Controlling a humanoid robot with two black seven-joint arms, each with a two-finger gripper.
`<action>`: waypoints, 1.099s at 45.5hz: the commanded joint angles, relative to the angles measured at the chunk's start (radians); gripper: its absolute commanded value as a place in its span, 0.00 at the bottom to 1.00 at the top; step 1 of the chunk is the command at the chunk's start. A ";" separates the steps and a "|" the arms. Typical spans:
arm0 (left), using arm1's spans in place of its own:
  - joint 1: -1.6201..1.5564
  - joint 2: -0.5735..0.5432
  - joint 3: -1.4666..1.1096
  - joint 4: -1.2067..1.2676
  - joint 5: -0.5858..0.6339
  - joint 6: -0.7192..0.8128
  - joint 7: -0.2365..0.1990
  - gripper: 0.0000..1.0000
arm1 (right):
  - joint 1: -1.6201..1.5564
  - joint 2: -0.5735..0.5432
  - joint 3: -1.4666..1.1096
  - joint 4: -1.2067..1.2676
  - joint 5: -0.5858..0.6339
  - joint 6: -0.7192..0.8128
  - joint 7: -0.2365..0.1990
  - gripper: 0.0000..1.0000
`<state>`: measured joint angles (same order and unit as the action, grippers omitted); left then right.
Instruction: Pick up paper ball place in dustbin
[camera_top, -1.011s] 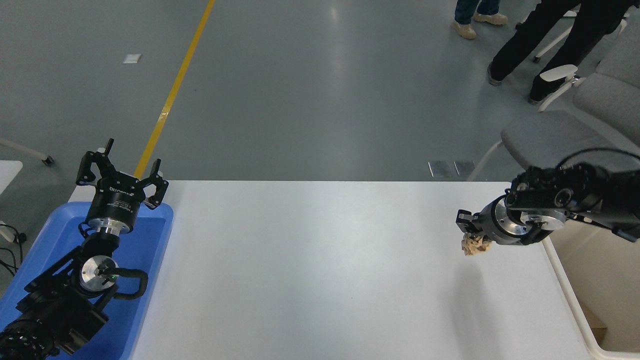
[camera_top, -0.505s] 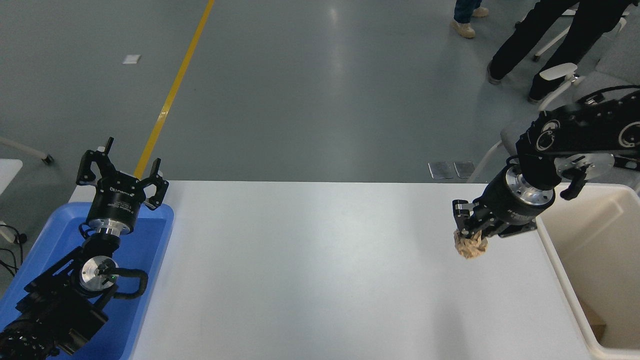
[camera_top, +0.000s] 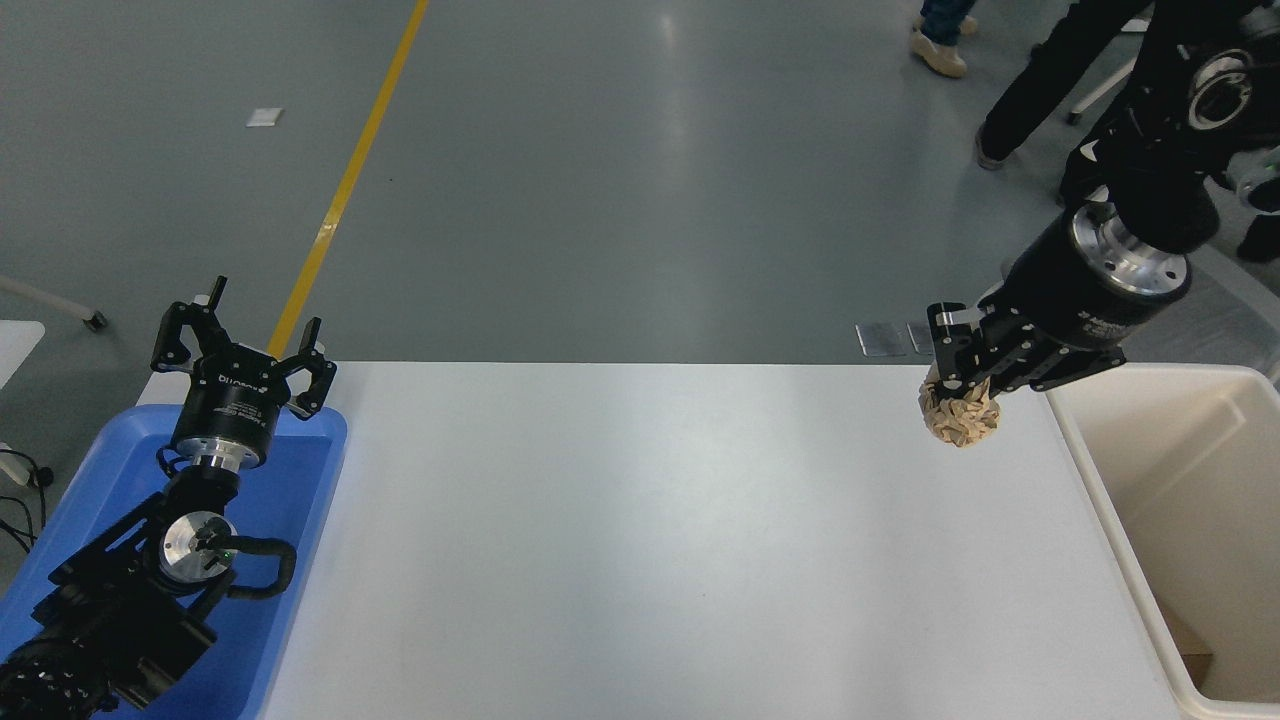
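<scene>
Right pincer (camera_top: 958, 385) clamps paper ball (camera_top: 960, 417) above bench (camera_top: 640, 540) far right edge, just left of dustbin (camera_top: 1085, 470) rim. Left pincer (camera_top: 240, 345), fingers spread, parked over blue tray (camera_top: 300, 470).

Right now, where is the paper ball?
Head view, right side: the paper ball is gripped by the right hand, just left of the dustbin.

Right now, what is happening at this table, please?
The right gripper holds the paper ball in its jaws, lifted above the white table, just left of the dustbin. The ball is not over the bin yet. The left gripper is parked, open, above the blue tray.
</scene>
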<state>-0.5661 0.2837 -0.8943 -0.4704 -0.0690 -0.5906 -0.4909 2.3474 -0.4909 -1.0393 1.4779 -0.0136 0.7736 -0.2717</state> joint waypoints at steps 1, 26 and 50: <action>0.000 0.000 0.000 -0.001 0.000 0.000 0.000 0.99 | 0.075 -0.001 -0.024 0.006 0.023 0.012 0.000 0.00; 0.002 0.000 0.000 0.001 0.000 0.000 0.000 0.99 | 0.085 -0.044 -0.183 -0.062 0.027 0.012 -0.001 0.00; 0.002 0.000 0.000 0.001 0.000 0.005 0.000 0.99 | -0.017 -0.376 -0.545 -0.261 0.023 -0.128 -0.001 0.00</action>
<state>-0.5645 0.2837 -0.8942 -0.4698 -0.0691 -0.5868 -0.4908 2.3896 -0.7217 -1.4610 1.2909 0.0120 0.7604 -0.2732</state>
